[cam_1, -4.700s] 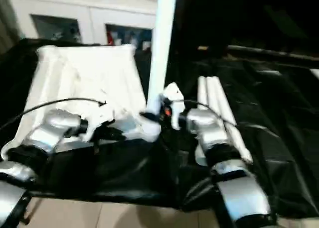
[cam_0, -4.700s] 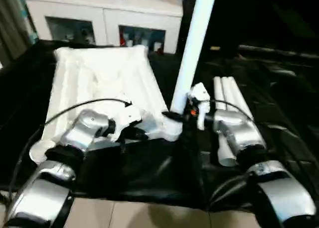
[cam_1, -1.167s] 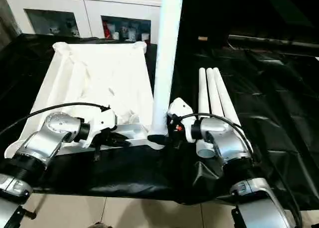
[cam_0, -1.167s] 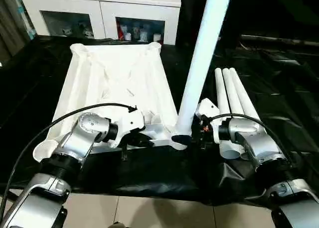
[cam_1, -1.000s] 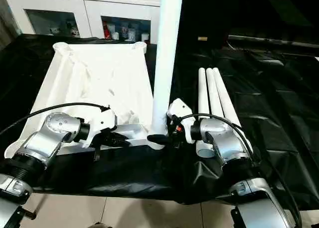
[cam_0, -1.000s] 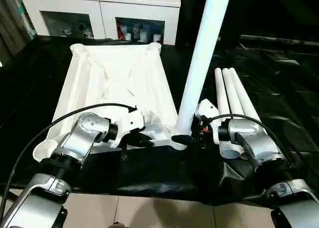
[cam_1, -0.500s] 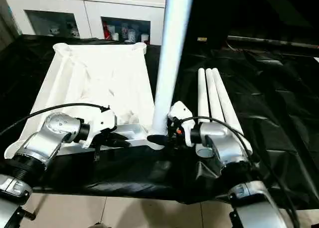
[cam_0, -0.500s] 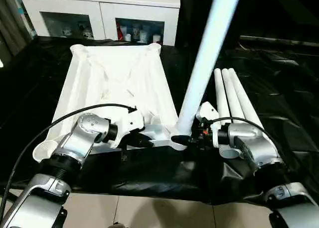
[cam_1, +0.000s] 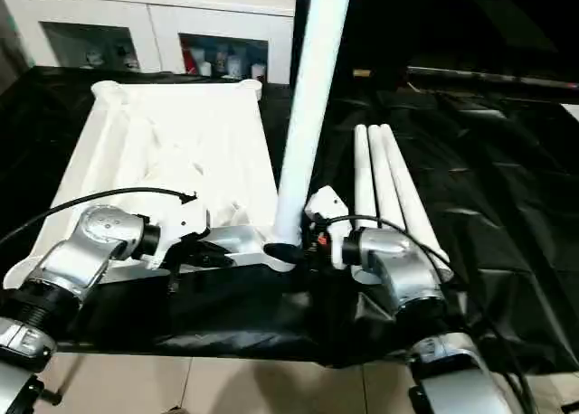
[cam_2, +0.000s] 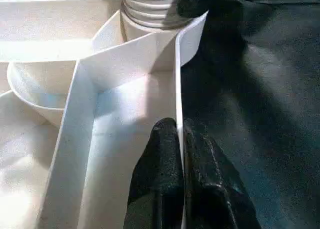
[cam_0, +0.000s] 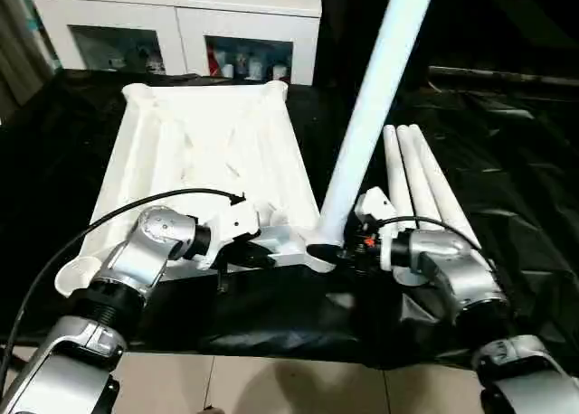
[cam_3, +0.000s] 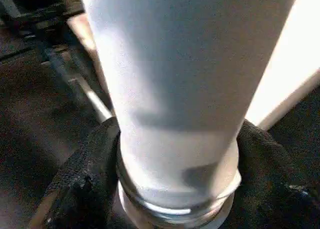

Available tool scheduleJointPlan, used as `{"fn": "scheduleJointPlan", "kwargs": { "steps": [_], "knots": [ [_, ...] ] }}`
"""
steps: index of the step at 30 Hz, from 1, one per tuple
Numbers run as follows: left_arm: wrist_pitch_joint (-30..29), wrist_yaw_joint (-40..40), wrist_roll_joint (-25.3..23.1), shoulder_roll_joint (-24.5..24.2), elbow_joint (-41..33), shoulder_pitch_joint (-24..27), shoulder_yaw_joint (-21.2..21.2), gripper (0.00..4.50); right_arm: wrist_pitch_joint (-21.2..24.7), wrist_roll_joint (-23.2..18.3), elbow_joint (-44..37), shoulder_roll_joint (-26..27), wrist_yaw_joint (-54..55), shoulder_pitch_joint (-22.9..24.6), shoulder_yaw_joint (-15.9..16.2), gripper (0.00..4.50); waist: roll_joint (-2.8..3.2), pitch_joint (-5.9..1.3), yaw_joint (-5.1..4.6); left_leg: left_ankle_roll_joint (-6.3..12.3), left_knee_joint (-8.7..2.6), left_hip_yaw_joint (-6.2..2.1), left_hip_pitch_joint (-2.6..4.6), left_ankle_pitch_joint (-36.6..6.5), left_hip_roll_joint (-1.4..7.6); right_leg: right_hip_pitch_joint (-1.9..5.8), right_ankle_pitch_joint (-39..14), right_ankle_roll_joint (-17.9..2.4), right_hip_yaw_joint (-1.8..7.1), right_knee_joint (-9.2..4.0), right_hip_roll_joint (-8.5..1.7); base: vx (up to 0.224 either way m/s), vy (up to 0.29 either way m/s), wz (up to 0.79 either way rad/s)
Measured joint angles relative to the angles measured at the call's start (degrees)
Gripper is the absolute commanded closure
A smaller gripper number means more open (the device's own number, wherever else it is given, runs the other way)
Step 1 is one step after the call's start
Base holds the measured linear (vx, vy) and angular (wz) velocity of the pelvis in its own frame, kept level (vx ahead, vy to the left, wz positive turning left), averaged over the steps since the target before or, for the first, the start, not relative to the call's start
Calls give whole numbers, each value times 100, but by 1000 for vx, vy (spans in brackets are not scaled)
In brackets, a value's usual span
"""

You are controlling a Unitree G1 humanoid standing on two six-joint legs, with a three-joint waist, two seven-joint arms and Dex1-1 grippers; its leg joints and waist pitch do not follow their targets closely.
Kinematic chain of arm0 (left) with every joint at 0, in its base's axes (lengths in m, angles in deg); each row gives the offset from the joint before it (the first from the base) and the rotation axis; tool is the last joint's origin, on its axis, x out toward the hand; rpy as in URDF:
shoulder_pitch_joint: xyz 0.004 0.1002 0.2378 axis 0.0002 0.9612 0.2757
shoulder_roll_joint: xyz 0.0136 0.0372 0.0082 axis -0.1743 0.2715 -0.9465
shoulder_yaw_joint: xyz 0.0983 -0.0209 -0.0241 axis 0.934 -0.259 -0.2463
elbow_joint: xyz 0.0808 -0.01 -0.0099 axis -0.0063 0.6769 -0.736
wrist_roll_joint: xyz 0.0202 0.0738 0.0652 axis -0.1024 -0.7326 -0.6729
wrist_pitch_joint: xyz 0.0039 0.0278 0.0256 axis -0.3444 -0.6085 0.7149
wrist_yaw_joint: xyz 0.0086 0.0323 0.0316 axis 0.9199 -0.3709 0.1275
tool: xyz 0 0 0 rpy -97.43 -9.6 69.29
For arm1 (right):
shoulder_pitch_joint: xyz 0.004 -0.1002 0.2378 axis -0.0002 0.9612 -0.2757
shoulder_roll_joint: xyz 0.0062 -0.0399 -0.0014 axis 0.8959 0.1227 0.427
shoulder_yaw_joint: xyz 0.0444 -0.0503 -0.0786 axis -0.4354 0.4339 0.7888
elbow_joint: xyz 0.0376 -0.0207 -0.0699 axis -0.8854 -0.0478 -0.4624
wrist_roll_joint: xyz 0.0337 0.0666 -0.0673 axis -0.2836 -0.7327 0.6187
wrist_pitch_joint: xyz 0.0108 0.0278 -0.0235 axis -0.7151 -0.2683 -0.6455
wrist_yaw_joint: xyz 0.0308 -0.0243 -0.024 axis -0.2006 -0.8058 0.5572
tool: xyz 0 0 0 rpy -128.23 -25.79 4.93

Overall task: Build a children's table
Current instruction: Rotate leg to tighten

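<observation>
The white tabletop (cam_0: 194,152) lies upside down on black sheeting, its ribs and round corner sockets facing up. One white leg (cam_0: 373,98) stands in the near right socket (cam_2: 150,11) and leans to the right. My right gripper (cam_0: 331,251) is shut on this leg just above its ringed base, one black finger (cam_3: 82,184) on each side. My left gripper (cam_2: 175,129) is shut on the thin near rim wall of the tabletop, close to that socket. Three more legs (cam_0: 418,174) lie side by side to the right of the tabletop.
A white glass-doored cabinet (cam_0: 181,30) stands behind the work. The black sheet (cam_0: 516,161) covers the surface and hangs over the near edge, with pale floor tiles (cam_0: 271,387) below. A black cable (cam_0: 118,211) arcs over my left forearm.
The standing leg's top has leaned further to the right. My right gripper has closed in around the leg's base. The left gripper has kept its hold on the rim.
</observation>
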Motion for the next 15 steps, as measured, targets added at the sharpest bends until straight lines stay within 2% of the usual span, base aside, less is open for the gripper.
{"fn": "scheduleJointPlan", "kwargs": {
  "steps": [6, 10, 12, 15],
  "knots": [
    [-353, -954, -160, 475, 470, -276, -80, 450, -53, 87, 588, 501, 1756, -268, -265, 175, 2, -2, -128, -16, -5, -32, 26, -10, -11, 23, -23, 38, -14, -33, 0, 0, 0, 0],
    [-775, -2095, -275, 1153, 956, -609, -181, 450, -12, 65, 1286, 1056, 3665, -702, -743, 175, 25, -6, -162, -15, -9, -54, 22, -10, -15, 31, -24, 39, -50, -120, -5, 0, 0, 0],
    [-975, -2428, -292, 1416, 966, -625, -184, 450, -4, -10, 1518, 1226, 4183, -835, -921, 175, 45, -16, -173, -12, -13, -84, 29, -12, -14, 43, -24, 39, -110, -202, -14, 0, 0, 0],
    [-1258, -2731, -351, 1631, 903, -624, -201, 450, 50, -147, 1800, 1398, 4678, -1041, -1132, 175, 67, -8, -194, -9, -12, -169, 47, -14, -10, 123, -24, 40, -237, -333, -22, 0, 0, 0]
  ]
}}
